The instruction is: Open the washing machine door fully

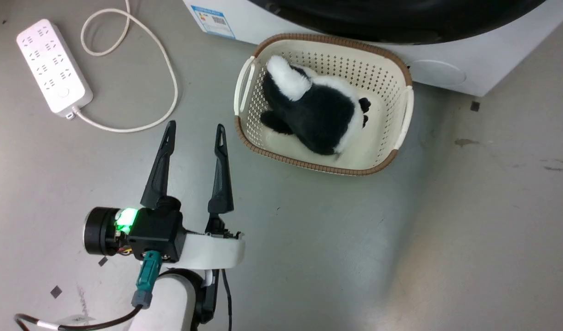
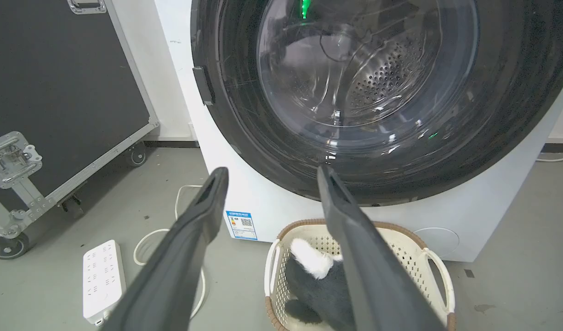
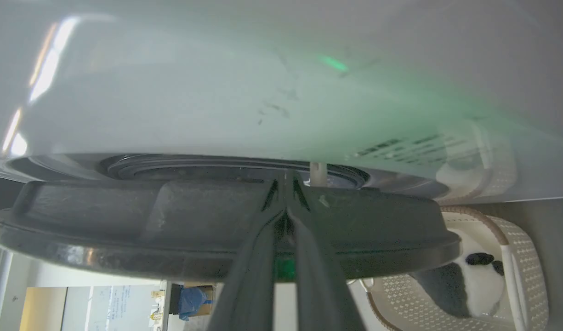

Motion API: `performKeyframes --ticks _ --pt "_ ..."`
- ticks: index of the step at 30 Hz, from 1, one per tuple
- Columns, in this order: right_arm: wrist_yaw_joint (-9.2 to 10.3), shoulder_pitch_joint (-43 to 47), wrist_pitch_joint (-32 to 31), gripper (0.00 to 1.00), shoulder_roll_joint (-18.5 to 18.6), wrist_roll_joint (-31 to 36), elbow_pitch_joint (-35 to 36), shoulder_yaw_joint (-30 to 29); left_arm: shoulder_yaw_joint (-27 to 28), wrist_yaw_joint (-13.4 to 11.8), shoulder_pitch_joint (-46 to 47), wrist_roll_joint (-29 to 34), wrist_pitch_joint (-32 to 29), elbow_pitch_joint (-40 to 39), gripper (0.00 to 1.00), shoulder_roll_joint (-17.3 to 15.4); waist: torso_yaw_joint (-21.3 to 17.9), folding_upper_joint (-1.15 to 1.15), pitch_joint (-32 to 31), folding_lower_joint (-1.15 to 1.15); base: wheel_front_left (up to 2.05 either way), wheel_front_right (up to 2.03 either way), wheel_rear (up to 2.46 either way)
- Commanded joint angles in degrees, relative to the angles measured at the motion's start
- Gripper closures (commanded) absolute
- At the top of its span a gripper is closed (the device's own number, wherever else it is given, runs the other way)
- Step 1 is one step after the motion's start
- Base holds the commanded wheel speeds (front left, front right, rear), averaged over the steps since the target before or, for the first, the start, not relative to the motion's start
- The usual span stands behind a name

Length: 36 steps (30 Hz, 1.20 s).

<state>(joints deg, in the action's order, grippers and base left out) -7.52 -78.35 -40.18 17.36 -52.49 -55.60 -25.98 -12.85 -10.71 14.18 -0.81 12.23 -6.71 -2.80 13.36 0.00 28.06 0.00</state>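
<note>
Grey concrete floor [image 1: 400, 253] runs up to the big white front-loading washing machine [image 1: 483, 50], which stands at the far edge of the head view with a small blue-edged label sticker [image 1: 213, 20] on its lower front. The washing machine door [image 2: 502, 110], a large round glossy black disc with a bulging clear glass centre, sits on the washer's front. Through its glass the perforated steel drum [image 2: 387, 78] is visible.

In the right wrist view the door is seen edge-on, standing slightly off the white front, with a grey ring [image 3: 194, 165] showing in the gap. The right gripper [image 3: 286, 184] reaches across the door's dark rim into that gap. Its two dark fingers are drawn together with the tips meeting, and they hold nothing.

Just in front of the washer's foot sits a cream perforated plastic basket with a brown woven rim [image 1: 336, 59], holding a black-and-white plush toy [image 1: 318, 115]. To the left of the washer lie a white multi-socket power strip [image 1: 54, 66] and its looping white cable [image 1: 125, 130]. In the left wrist view a black flight case with metal edging and castors [image 2: 56, 82] stands farther left of the washer.

The left gripper [image 1: 196, 128] hangs over bare floor well short of the washer, near the basket's left side. Its fingers are spread wide, empty, and pointing toward the washer.
</note>
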Motion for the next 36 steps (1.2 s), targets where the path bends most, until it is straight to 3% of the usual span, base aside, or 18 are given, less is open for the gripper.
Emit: performKeyframes --ticks 1,10,16,25,31,36 --pt "0.02 -3.1 -1.4 1.00 0.8 -1.6 -2.2 -1.0 -0.6 -0.6 1.2 -0.4 0.6 -0.4 0.00 -0.1 0.5 0.00 0.7 0.00 0.00 0.00 0.00" --pt "0.03 -7.9 -10.3 1.00 1.2 -6.6 -9.7 -3.6 -1.9 -1.9 2.5 -0.8 2.0 -0.5 0.00 -0.1 1.5 0.00 1.5 0.00 0.00 0.00 0.00" --pt "0.03 -4.7 -14.8 1.00 0.1 -10.4 -10.5 -5.8 -2.5 -2.2 2.5 -0.5 2.7 0.3 0.00 -0.2 1.8 0.00 -0.9 0.00 0.00 0.00 0.00" --pt "0.03 9.4 -18.8 1.00 -6.0 -12.6 -4.2 -7.0 -2.4 -1.7 -1.0 -0.3 2.8 2.2 0.00 -0.8 0.9 0.00 -7.6 0.00 0.00 0.00 0.00" --pt "0.03 20.0 -23.3 1.00 -12.8 -12.8 2.3 -5.9 -2.3 -1.2 -3.8 -0.4 2.8 3.8 0.00 -1.1 0.4 0.00 -12.2 0.00 0.00 0.00 0.00" --pt "0.03 24.9 -26.5 1.00 -14.3 -14.0 5.4 -4.5 -2.6 -0.6 -5.1 -0.6 2.8 4.7 0.00 -1.1 0.7 0.00 -14.7 0.00 0.00 0.00 0.00"
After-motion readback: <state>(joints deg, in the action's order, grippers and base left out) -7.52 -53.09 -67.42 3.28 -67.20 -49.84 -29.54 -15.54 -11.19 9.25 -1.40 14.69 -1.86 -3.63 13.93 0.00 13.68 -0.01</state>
